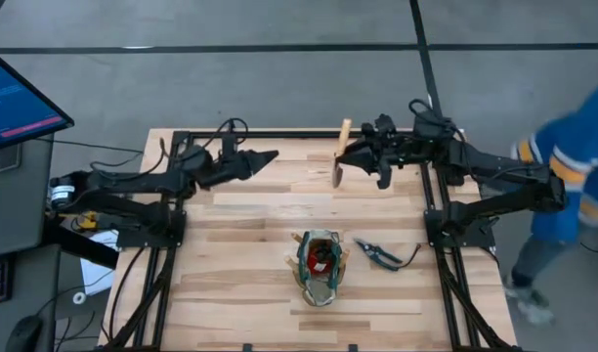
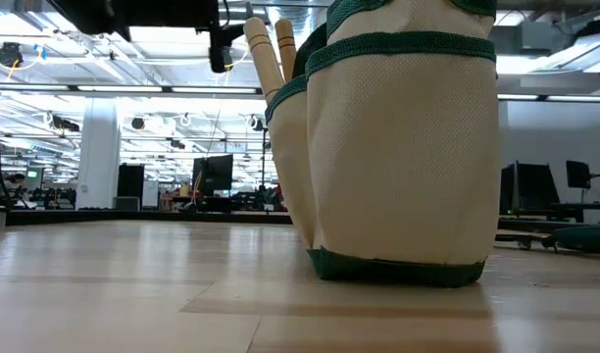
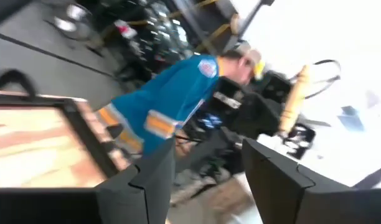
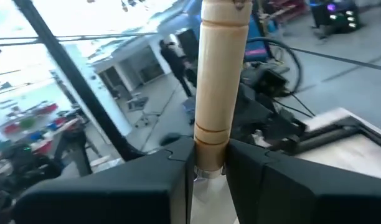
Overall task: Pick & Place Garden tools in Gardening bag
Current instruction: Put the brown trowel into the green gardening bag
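Note:
My right gripper [image 1: 344, 154] is over the table's far middle, shut on a hand tool with a pale wooden handle [image 1: 345, 133] and a silver head [image 1: 336, 177]. My left gripper [image 1: 271, 156] hangs open and empty to the left of it. The gardening bag [image 1: 319, 266], cream fabric with green trim, stands on its base at the table's near middle. A small red object [image 1: 319, 256] lies in it, and two wooden handles [image 2: 266, 54] stick out of its top. Dark-handled pruning shears [image 1: 378, 252] lie flat on the table to the right of the bag. My right gripper pinches the tool between its two fingers at the handle's lower end [image 4: 209, 149], where the wood meets the metal neck. The fingers come level from the table's right and lie across the tool. The tool is lifted clear, handle toward the far edge, head toward the near edge.
A person in a blue shirt [image 1: 573, 166] stands beside the table's right edge and also shows in the left wrist view [image 3: 172, 99]. A black frame [image 1: 431, 196] runs around the table. A monitor [image 1: 16, 98] stands off the left side. Bare wood [image 1: 231, 254] lies left of the bag.

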